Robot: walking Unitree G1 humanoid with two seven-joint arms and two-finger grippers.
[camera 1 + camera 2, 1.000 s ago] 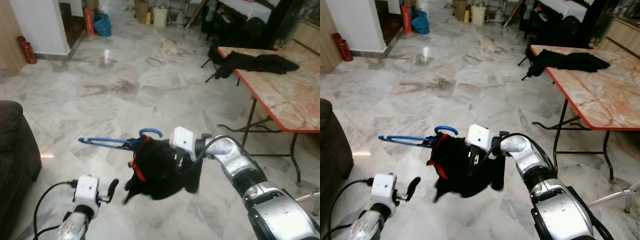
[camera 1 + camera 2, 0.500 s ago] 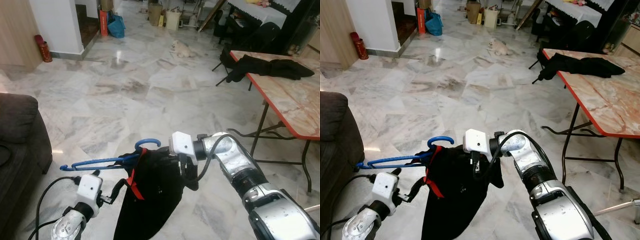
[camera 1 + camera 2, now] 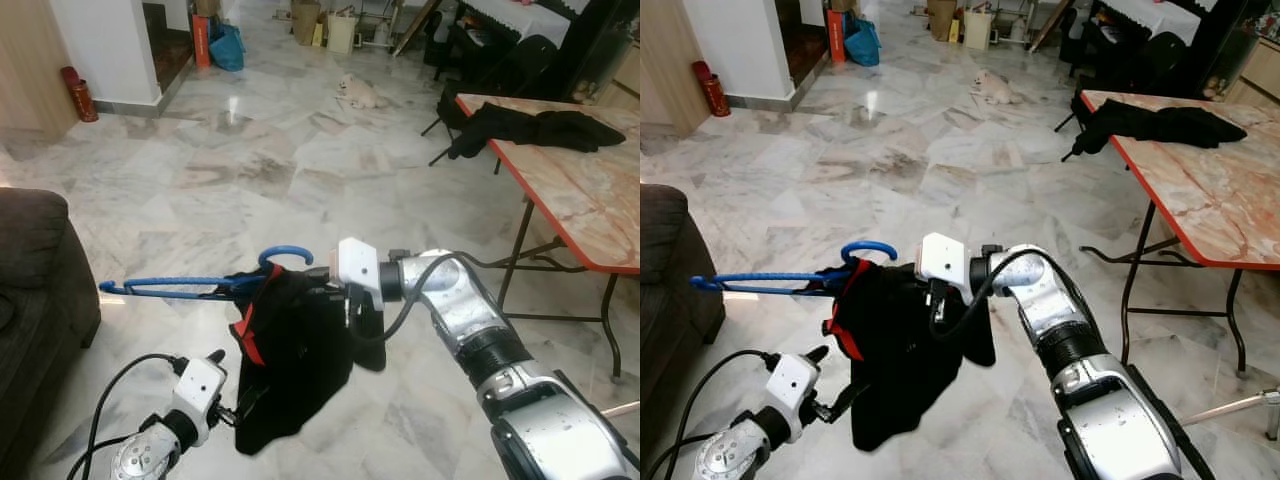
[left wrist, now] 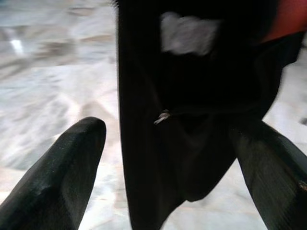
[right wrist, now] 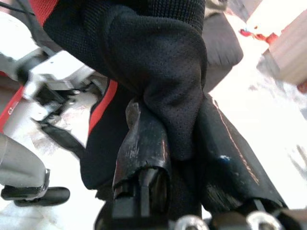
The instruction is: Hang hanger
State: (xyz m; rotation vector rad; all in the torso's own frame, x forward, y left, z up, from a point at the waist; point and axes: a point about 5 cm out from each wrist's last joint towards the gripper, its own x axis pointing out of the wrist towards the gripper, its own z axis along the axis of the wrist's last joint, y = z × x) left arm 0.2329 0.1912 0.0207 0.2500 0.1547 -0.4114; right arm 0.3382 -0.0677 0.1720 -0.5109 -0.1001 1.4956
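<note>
**Right hand carries the hanger and garment over the marble floor**

Left eye view: your right arm reaches forward and inward across the middle, bent at the elbow, and the right hand (image 3: 345, 300) is clamped on the black garment (image 3: 295, 355) where it drapes over the blue hanger (image 3: 190, 284). The hanger lies roughly level in the air, its hook (image 3: 283, 256) curling up beside the wrist camera, its long end pointing to your left. The garment, with red trim, hangs down over the marble floor (image 3: 260, 170). Your left hand (image 3: 232, 412) sits low, just by the garment's lower edge. A dark sofa (image 3: 35, 260) stands at your left, and an orange-edged folding table (image 3: 570, 190) at your right carries a black cloth (image 3: 530, 128).

Left wrist view: the two fingers (image 4: 62, 172) stand wide apart with the garment's hem hanging between them; you cannot tell whether they touch it.

Right wrist view: the fingers (image 5: 144, 148) are squeezed together on a fold of the black mesh fabric.
</note>
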